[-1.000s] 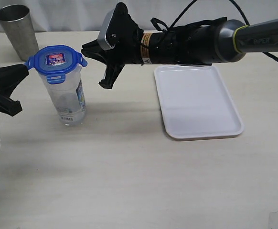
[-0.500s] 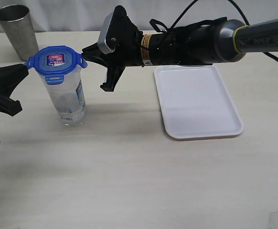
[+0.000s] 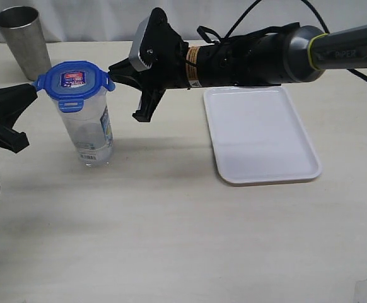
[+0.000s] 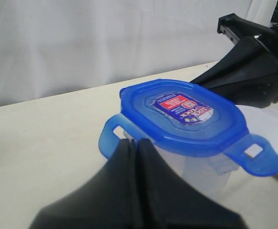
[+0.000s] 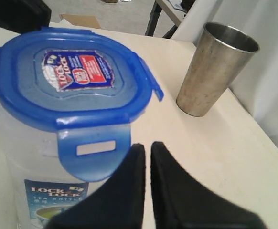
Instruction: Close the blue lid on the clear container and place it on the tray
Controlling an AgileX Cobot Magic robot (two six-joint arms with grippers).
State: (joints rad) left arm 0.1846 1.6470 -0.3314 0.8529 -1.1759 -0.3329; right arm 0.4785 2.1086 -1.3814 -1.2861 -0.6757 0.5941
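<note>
We are holding our right claw [image 3: 111,65] shut and empty, its tip sitting just beside one side flap of the blue lid [image 3: 75,79]. Our left claw [image 3: 31,89], also shut on nothing, is pointing at the opposite flap. The lid is sitting on the clear container [image 3: 90,132], which is standing upright on the tabletop [image 3: 171,240], well apart from the white tray [image 3: 259,136]. A metal cup [image 3: 23,39] is standing behind.

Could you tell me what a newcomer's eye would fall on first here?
A round bright-blue plastic lid sits atop the tall clear plastic container at the table's left, flaps sticking out. The right gripper, jaws shut, hovers beside one flap; a flat white rectangular tray lies further right.
</note>
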